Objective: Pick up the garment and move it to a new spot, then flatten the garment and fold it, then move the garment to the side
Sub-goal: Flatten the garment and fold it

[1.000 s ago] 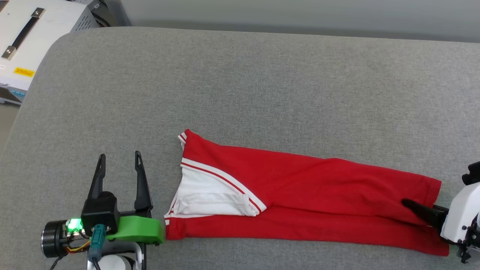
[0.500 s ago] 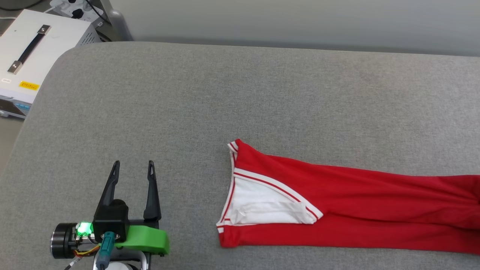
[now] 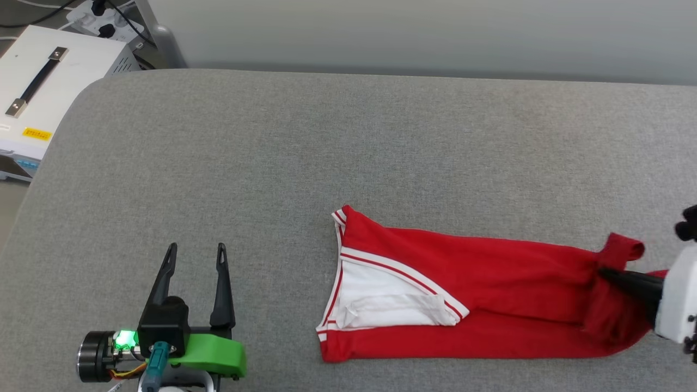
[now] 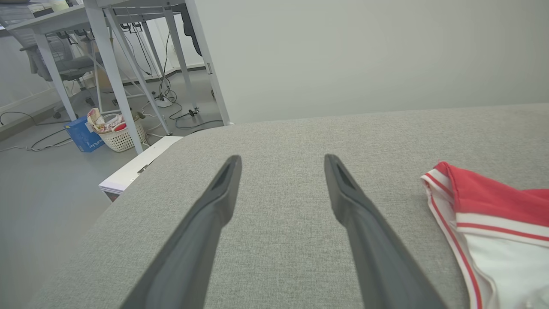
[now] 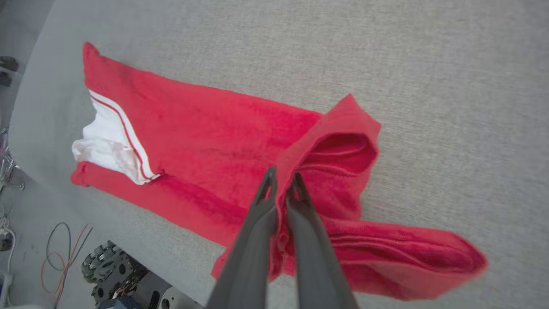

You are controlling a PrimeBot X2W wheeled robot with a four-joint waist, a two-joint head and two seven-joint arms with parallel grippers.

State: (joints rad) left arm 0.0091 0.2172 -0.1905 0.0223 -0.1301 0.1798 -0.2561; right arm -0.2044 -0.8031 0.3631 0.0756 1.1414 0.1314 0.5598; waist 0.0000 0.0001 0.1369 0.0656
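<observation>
Nearest the robot, at the lower left of the head view, the left gripper [image 3: 197, 247] hovers over bare grey cloth with its two dark fingers spread wide and nothing between them. Its own camera shows the same gap [image 4: 282, 159], with the shirt's striped edge off to its right and apart from it

At the lower right, the right gripper [image 3: 601, 270] has its fingers pressed together on the shirt [image 3: 490, 272]. In the right wrist view the two fingers [image 5: 283, 172] pinch a fold of red cloth at the shirt's hem end, and that end is bunched and raised off the surface in a loose loop

The shirt lies folded into a long strip across the near right part of the padded table [image 3: 326, 136], running left to right. A white sleeve [image 3: 381, 294] with red and white striped trim lies on top near its left end, and that end rests flat on the grey cloth

Beyond it, the table stretches bare to its far edge. Past the far left corner sits a white case [image 3: 49, 71] with a black handle and a yellow label, and behind that a power strip [image 3: 103, 13] with plugs in it. A pale wall closes the back
</observation>
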